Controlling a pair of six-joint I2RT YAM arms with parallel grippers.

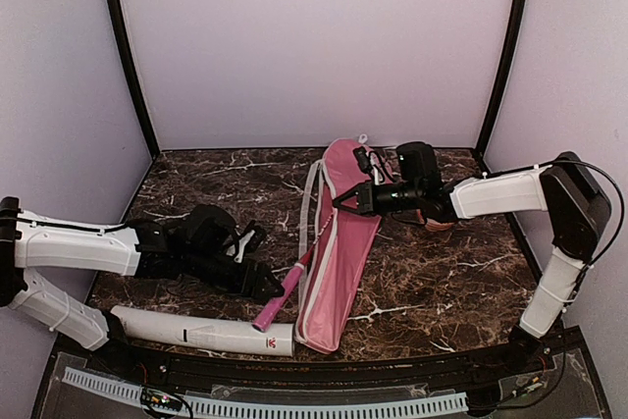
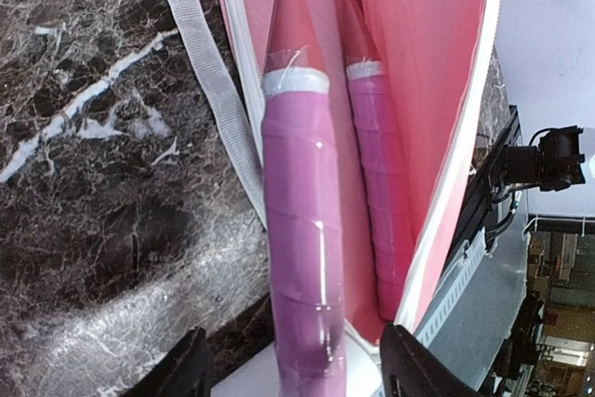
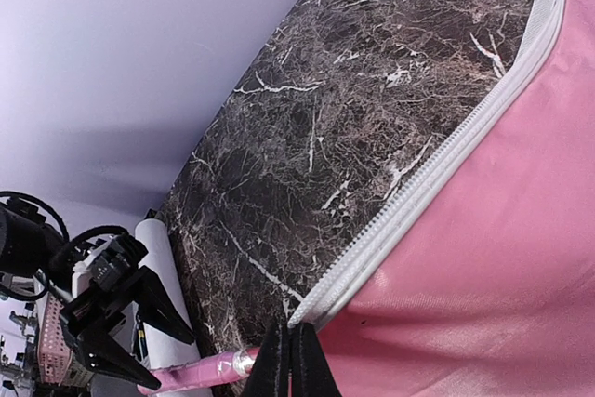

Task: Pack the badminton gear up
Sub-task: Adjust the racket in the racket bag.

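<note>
Plainly, the left gripper (image 2: pixel 293 341) is the one placed for the next move. Its jaws stand open on either side of the butt of a racket (image 2: pixel 302 258), with a gap on each side, so nothing is held.

That racket lies slanted. Its pink handle sticks out of the bag (image 1: pixel 339 262) toward 7 o'clock and its shaft runs up into the bag toward 1 o'clock. This is nearly the bag's own long axis. The butt ends over the right end of the tube (image 1: pixel 196 331), which lies lengthwise, 9 to 3, along the near edge of the table (image 1: pixel 432 272).

A second racket (image 2: pixel 381 174) lies parallel to it, at its 3 o'clock side, with its handle inside the pink lining.

The right gripper (image 3: pixel 290 350) is closed on the bag's white zip edge at the 12 o'clock half, pinching the flap and apparently keeping the mouth open.

By my reading, the step in hand is seating the first racket. Since the gripper sits at the handle's 7 o'clock end, the move would be a close and a push along the axis toward 1 o'clock. A sideways nudge could catch the piping. No shuttlecocks are in view.
</note>
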